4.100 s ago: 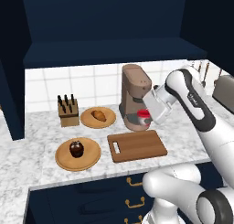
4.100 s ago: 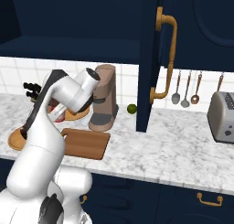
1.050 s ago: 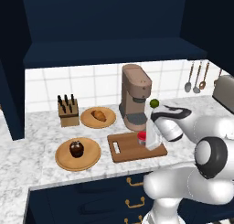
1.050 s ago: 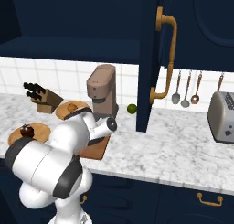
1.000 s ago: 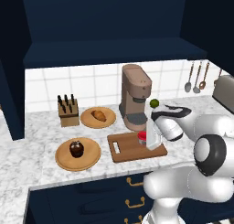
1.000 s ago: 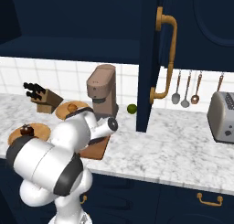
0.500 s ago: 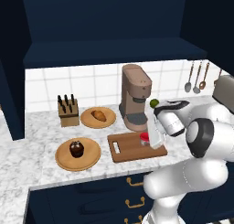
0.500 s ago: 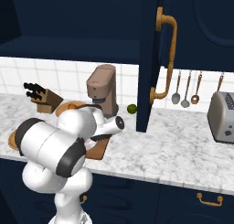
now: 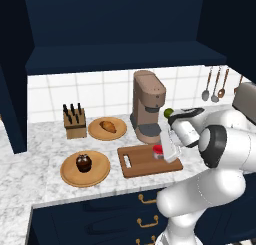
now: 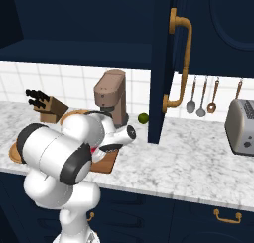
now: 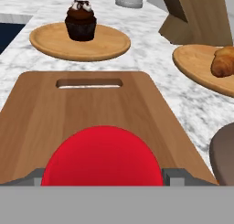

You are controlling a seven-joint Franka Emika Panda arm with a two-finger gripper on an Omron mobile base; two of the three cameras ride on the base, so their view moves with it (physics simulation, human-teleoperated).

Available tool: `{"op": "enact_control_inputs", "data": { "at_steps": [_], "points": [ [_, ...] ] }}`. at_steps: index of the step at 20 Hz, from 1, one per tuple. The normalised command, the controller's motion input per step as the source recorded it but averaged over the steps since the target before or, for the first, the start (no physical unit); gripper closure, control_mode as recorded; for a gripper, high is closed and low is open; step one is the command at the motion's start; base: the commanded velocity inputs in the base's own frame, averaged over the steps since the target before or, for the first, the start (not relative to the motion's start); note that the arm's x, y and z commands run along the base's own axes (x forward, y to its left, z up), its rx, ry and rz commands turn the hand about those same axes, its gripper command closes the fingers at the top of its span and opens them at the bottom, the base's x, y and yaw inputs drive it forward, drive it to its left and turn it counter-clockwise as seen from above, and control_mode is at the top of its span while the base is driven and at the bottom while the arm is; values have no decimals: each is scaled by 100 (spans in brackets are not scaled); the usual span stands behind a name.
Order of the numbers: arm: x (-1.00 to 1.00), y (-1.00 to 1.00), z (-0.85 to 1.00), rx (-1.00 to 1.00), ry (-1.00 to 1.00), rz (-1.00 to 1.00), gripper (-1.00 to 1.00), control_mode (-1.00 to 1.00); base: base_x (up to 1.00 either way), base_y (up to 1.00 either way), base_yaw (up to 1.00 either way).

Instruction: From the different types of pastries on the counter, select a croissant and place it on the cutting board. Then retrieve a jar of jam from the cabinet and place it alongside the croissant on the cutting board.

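My gripper [image 9: 166, 151] [image 11: 105, 177] is shut on the jar of jam [image 9: 158, 150]. Its red lid [image 11: 101, 157] sits between my fingertips [image 11: 35, 176] in the hand view. The jar is low over the right end of the cutting board [image 9: 142, 161] [image 11: 91, 109], and contact cannot be judged. The board's slot handle points left. The croissant [image 9: 107, 125] [image 11: 223, 62] lies on a round wooden plate behind the board. The cupcake [image 9: 83, 162] [image 11: 81, 23] stands on another round plate on the left. The navy cabinet [image 9: 120, 34] hangs above the marble counter [image 9: 45, 181].
A brown coffee machine [image 9: 148, 113] stands right behind the board, with a green lime [image 9: 168, 112] beside it. A knife block [image 9: 75, 122] is at the back left. The open cabinet door [image 10: 163, 63], hanging utensils [image 10: 201, 95] and a toaster [image 10: 240, 126] are to the right.
The arm has carried the jar down from in front of the coffee machine to just over the board's right end. In the last half second it hardly moved.
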Motion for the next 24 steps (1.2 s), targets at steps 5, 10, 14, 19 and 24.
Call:
{"op": "enact_control_inputs", "data": {
  "at_steps": [5,10,14,19,24],
  "points": [
    [-20,-36,-1,0,0,7,-100,-100,0,0,0],
    [-9,-27,0,0,0,7,-100,-100,0,0,0],
    [0,-19,35,0,-6,7,-100,-100,0,0,0],
    [-33,-15,75,0,-6,19,-100,-100,0,0,0],
    [-46,2,41,0,-2,18,-100,-100,0,0,0]
  ]
}}
